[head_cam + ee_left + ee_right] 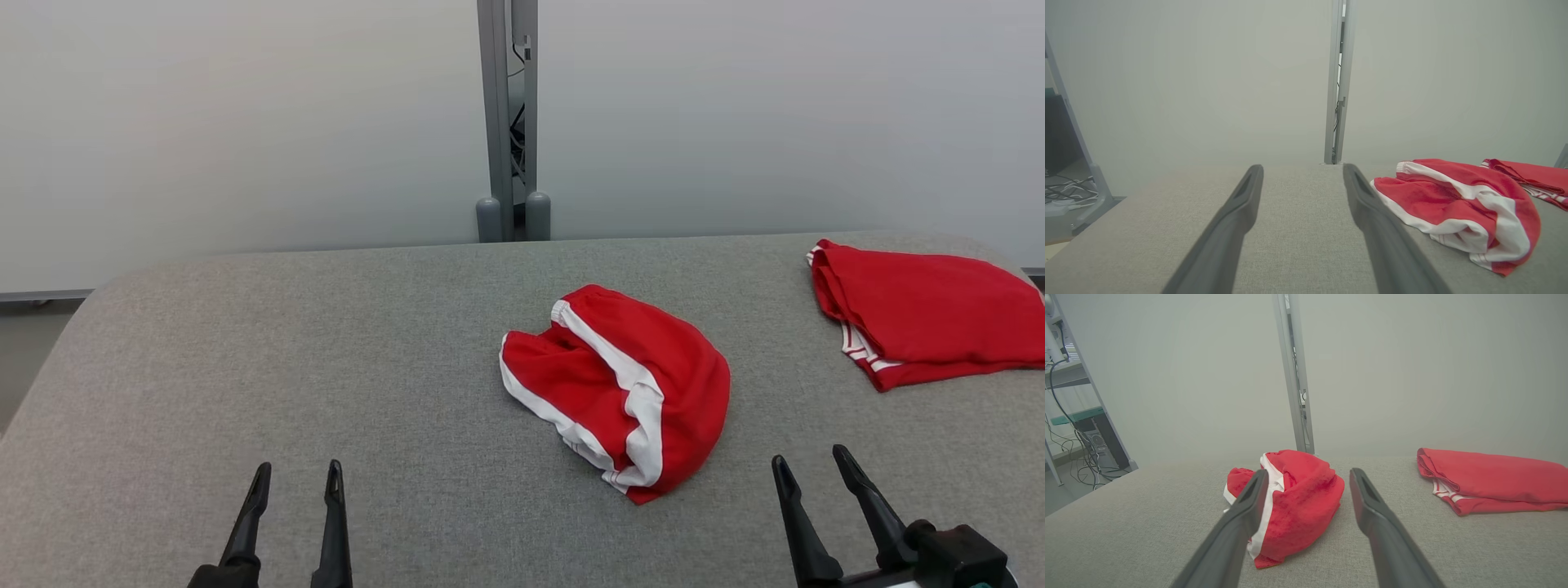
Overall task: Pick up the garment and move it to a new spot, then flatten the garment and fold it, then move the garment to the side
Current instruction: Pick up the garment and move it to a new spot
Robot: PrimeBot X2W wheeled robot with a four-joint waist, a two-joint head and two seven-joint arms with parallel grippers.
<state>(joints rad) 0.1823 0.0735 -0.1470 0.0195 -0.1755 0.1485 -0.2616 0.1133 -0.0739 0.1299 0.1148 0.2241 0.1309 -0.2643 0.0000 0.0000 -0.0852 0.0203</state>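
A crumpled red garment with white trim (620, 384) lies bunched near the middle of the grey table (326, 351). It shows to the right of the left fingers in the left wrist view (1457, 208) and just ahead of the right fingers in the right wrist view (1294, 498). My left gripper (298, 478) stands open at the lower left, well apart from the garment. Open too, my right gripper (808, 465) sits at the lower right, a short way from the garment's near end. Neither gripper holds anything.
A second red garment (922, 314), folded flat, lies at the table's far right edge; it also shows in the right wrist view (1490, 479). A grey post (510, 122) stands behind the table against a pale wall. Cables and shelving (1073, 428) are off to the left.
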